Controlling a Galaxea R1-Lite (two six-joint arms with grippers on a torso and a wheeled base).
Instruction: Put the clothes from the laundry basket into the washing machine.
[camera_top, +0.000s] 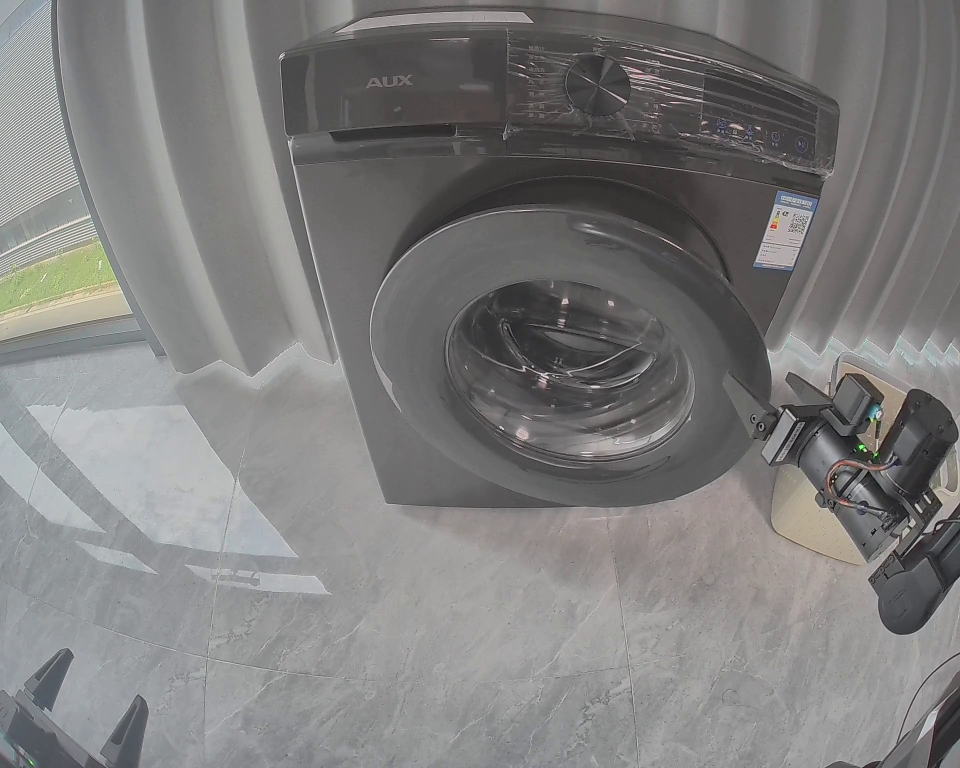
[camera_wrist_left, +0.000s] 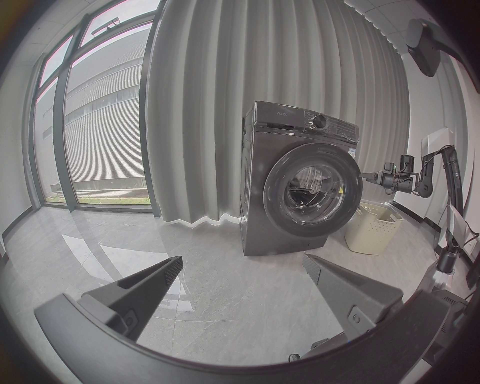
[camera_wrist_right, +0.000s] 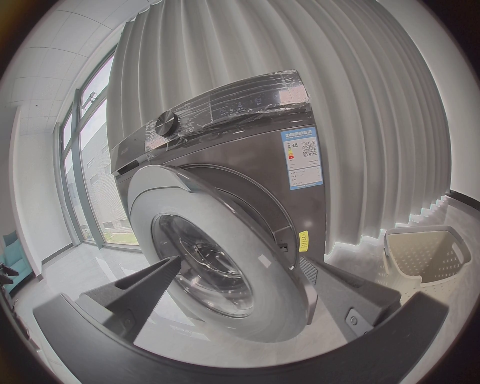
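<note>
The grey washing machine (camera_top: 340, 220) stands against the curtain, and its round glass door (camera_top: 420, 330) is ajar, swung a little out on its right side. My right gripper (camera_top: 760, 395) is at that right edge, open, with the door's rim (camera_wrist_right: 280, 300) between its fingers. From the left wrist view the right gripper (camera_wrist_left: 367, 176) sits beside the door (camera_wrist_left: 275, 190). The cream laundry basket (camera_top: 800, 510) stands on the floor right of the machine, partly behind the right arm; the part of its inside (camera_wrist_right: 425, 255) that I see is bare. My left gripper (camera_top: 98, 685) hangs open low at the front left, far from the machine (camera_wrist_left: 252, 175).
Pleated white curtains (camera_top: 200, 200) run behind the machine. A floor-to-ceiling window (camera_top: 50, 250) is at the far left. Grey tiled floor (camera_top: 400, 620) gives wide free room in front of the machine and to its left.
</note>
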